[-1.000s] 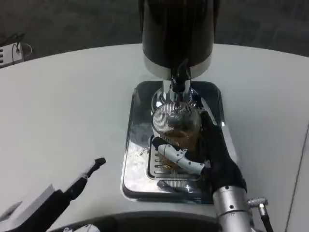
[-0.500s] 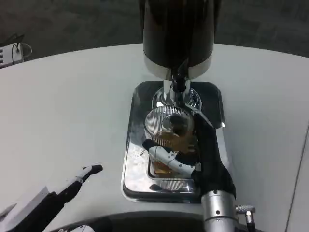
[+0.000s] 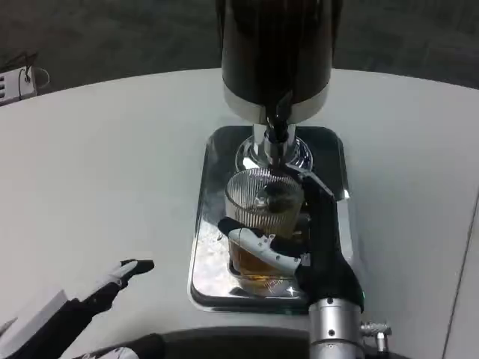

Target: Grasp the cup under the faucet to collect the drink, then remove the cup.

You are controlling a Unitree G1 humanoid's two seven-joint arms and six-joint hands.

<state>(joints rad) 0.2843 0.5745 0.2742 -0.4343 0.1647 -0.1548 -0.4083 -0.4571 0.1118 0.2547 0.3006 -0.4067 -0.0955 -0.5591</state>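
Two hands are in the head view, and the tray (image 3: 206, 217) serves as landmark for everything else. Far to the tray's upper left, at the table's (image 3: 97, 164) back edge, lies a white power strip (image 3: 16, 81). Nearer, below and left of the tray, the left hand (image 3: 75, 307) is held well above the table, well apart from the tray — its fingers are stretched forward with a dark fingertip (image 3: 138, 265) pointing toward the tray's near left corner, and it holds nothing.

On the tray itself, a shiny steel one with a slotted grate (image 3: 238, 262) at its near part, stands the dispenser (image 3: 275, 56), a dark cylinder rising from the tray's far end, with the faucet (image 3: 277, 127) hanging from its lower front. Just below the faucet, over the tray's middle and near part, is the cup (image 3: 262, 217) — clear ribbed glass with amber drink in its lower part. Whether its base touches the grate cannot be told.

The right hand (image 3: 303, 239) comes in from the tray's near right corner and grips the cup: a white finger (image 3: 262, 247) wraps across its near side, dark fingers run up its right side.
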